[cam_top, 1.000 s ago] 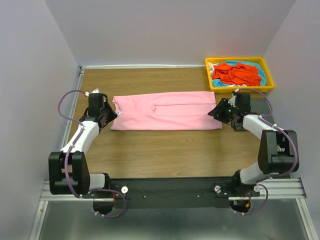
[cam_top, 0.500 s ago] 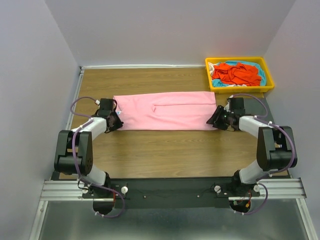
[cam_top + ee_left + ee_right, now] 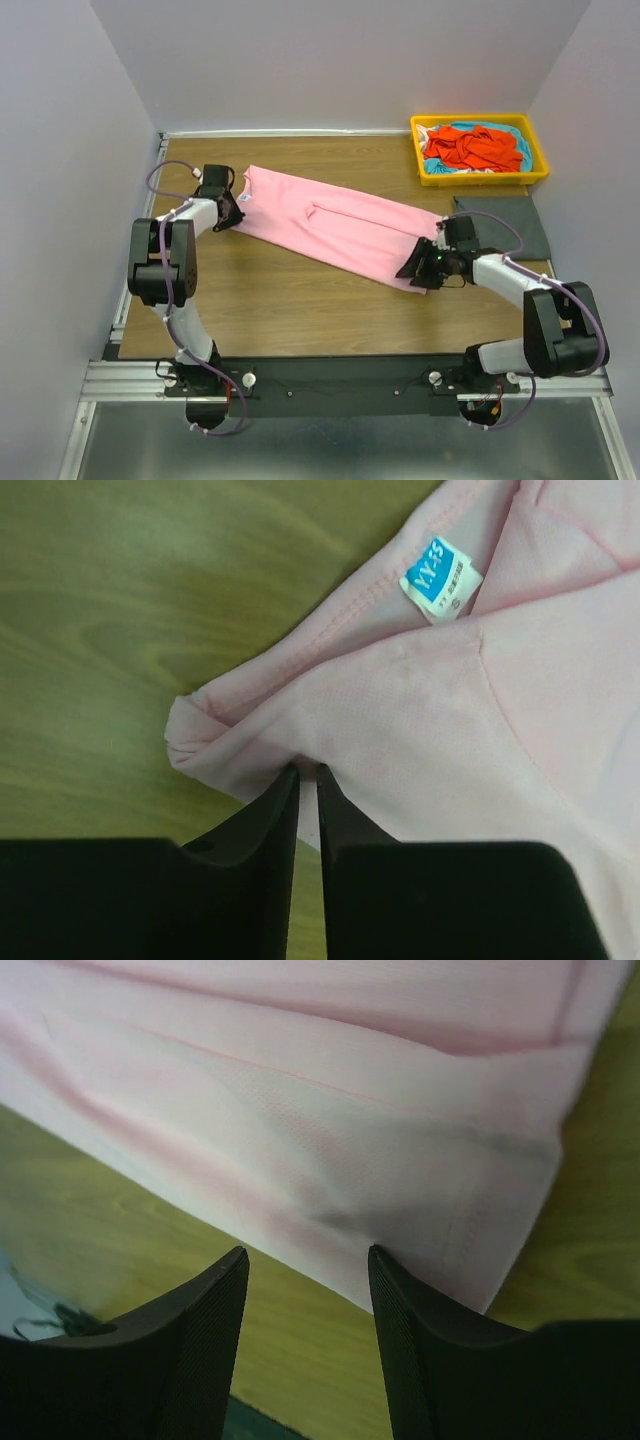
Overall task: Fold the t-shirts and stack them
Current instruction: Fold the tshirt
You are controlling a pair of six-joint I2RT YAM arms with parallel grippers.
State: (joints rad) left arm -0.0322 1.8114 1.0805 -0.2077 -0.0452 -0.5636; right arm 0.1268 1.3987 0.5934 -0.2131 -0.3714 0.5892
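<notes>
The light pink t-shirt (image 3: 340, 225) lies folded long and narrow, slanting across the table from far left to near right. My left gripper (image 3: 230, 207) is shut on the collar-end corner of the pink shirt (image 3: 480, 710), near its blue label (image 3: 441, 575). My right gripper (image 3: 413, 268) is open at the near-right end, one fingertip (image 3: 385, 1260) touching the shirt's edge (image 3: 350, 1090). A folded dark grey t-shirt (image 3: 505, 222) lies flat at the right. The orange-red t-shirt (image 3: 470, 147) and the turquoise t-shirt (image 3: 520, 145) lie crumpled in the tray.
The yellow plastic tray (image 3: 480, 179) stands at the far right corner. The wooden table (image 3: 300, 300) is walled by grey panels on the left, back and right. The arm bases sit on a rail at the near edge.
The pink shirt has swung from lying straight across to slanting. The left gripper has moved back with the collar end. The right gripper has moved nearer and leftward with the other end.
</notes>
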